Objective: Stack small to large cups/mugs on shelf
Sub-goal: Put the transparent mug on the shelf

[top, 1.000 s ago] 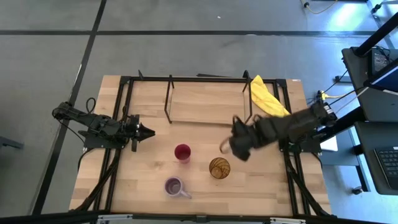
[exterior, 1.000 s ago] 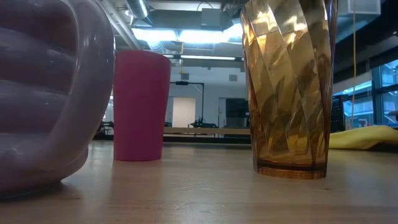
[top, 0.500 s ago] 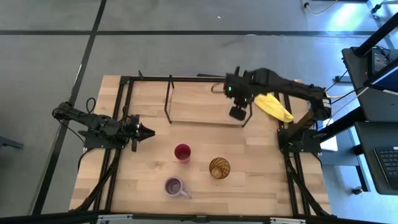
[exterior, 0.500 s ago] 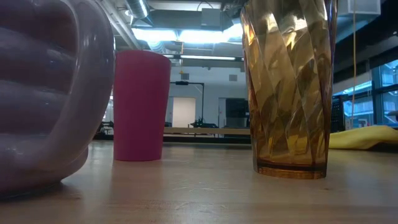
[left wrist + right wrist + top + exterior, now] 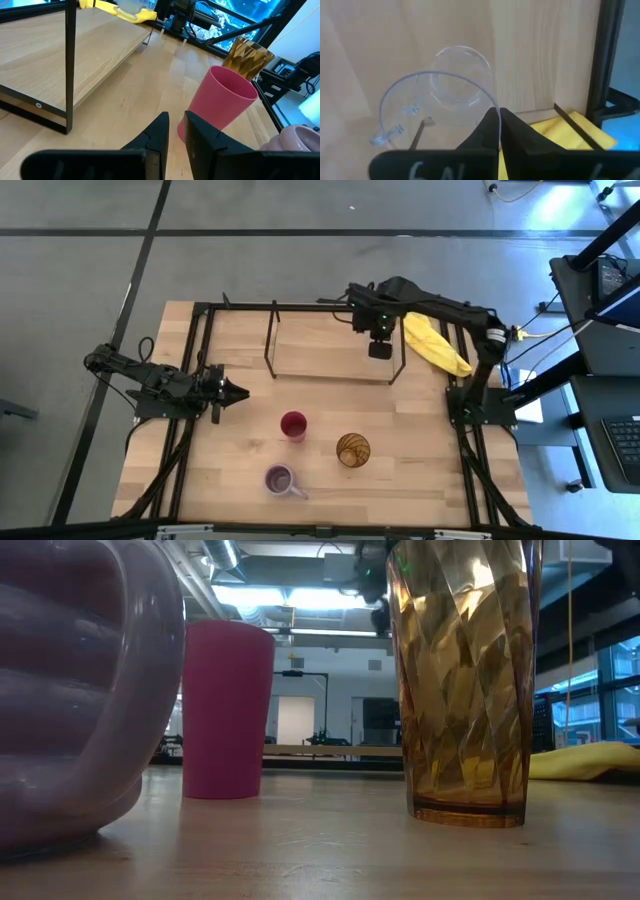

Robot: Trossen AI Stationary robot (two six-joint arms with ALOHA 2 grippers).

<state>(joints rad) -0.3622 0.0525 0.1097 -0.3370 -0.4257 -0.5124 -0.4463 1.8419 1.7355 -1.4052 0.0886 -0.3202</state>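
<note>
Item: small clear glass [image 5: 437,107], pinched by its rim in my right gripper [image 5: 496,131], carried over the right end of the shelf [image 5: 320,346].
Thin, smooth, round-walled; next I judge it wants lowering upright onto the pale wood board. Magenta-red cup [image 5: 293,424], ribbed amber tumbler [image 5: 352,449] and glossy lavender mug [image 5: 281,479] wait on the table; my left gripper [image 5: 236,392] idles empty.

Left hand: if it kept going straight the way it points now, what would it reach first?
Most likely the magenta-red cup, just ahead of the left hand and slightly off its line, so it might graze or pass it. Depth is unclear.
</note>
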